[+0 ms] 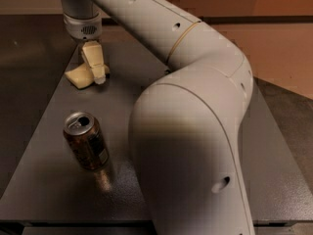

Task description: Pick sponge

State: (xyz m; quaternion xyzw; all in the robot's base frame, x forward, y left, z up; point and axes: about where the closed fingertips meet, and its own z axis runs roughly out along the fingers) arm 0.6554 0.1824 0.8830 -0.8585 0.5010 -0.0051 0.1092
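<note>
The sponge (77, 77) is a small pale yellow pad lying on the dark grey table (44, 180) at the far left. My gripper (99, 76) hangs down from the wrist at the top left, with its cream tip at the sponge's right end, touching or just over it. The sponge's right edge shows just to the right of the gripper. The big white arm (195, 131) crosses the view from the top left to the bottom right.
An opened brown soda can (86, 141) stands upright at the near left, well in front of the sponge. The arm's elbow hides the middle of the table. The table's left edge runs close beside the sponge.
</note>
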